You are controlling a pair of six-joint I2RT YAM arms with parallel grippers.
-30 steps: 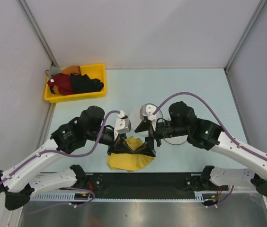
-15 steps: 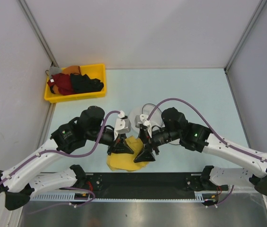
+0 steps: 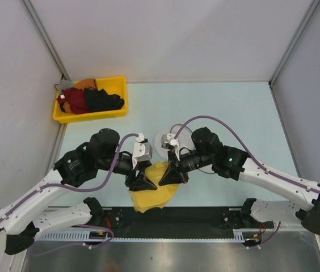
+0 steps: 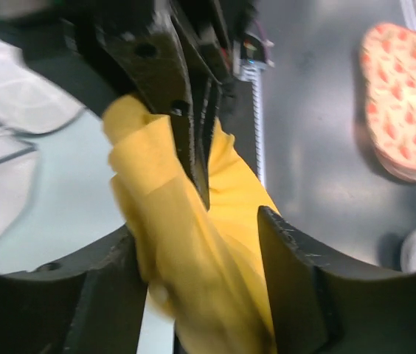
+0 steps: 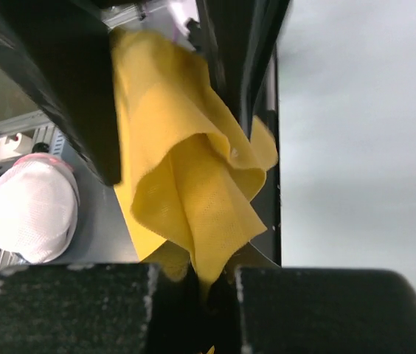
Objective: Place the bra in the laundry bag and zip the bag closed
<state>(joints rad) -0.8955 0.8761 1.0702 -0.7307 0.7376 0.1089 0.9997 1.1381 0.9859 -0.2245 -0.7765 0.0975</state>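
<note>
The bra (image 3: 155,191) is a crumpled yellow cloth hanging between the two grippers above the table's near edge. My right gripper (image 3: 169,177) is shut on a fold of the bra (image 5: 186,184), pinched between the black fingers at the bottom of the right wrist view (image 5: 204,284). My left gripper (image 3: 142,182) stands open, with the yellow cloth (image 4: 193,258) lying loose between its jaws (image 4: 197,243). The laundry bag (image 3: 163,140), white mesh, lies just behind the grippers, mostly covered by the right arm. Its mesh halves (image 4: 16,96) show at the left of the left wrist view.
A yellow bin (image 3: 90,100) with red, black and orange garments stands at the back left. The black rail (image 3: 171,218) at the table's near edge runs right under the bra. Side walls close in the table on the left and right.
My right gripper moved down and shut on the bra. My left gripper opened and let go of the cloth. The bra now hangs bunched up.
</note>
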